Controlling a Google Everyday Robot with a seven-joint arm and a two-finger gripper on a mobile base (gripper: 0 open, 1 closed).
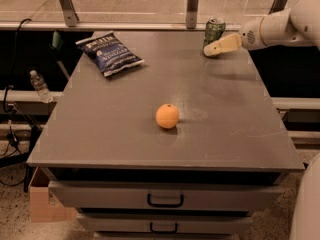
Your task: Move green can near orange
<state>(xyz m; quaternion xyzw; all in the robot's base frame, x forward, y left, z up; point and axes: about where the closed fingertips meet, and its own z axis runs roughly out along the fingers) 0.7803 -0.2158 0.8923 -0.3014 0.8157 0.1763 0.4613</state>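
The green can (214,29) stands upright at the far right of the grey table (125,99), close to the back edge. The orange (167,116) sits near the table's middle, well in front of the can and to its left. My gripper (209,50) reaches in from the right on a white arm (280,26). Its cream tip is in front of the can, above the table, and covers the can's lower part from this view. I cannot tell whether it touches the can.
A dark blue chip bag (109,53) lies at the far left of the table. Drawers with dark handles (165,201) sit below the tabletop. A metal rail with posts (192,6) runs behind the table. A water bottle (40,86) stands on a ledge to the left.
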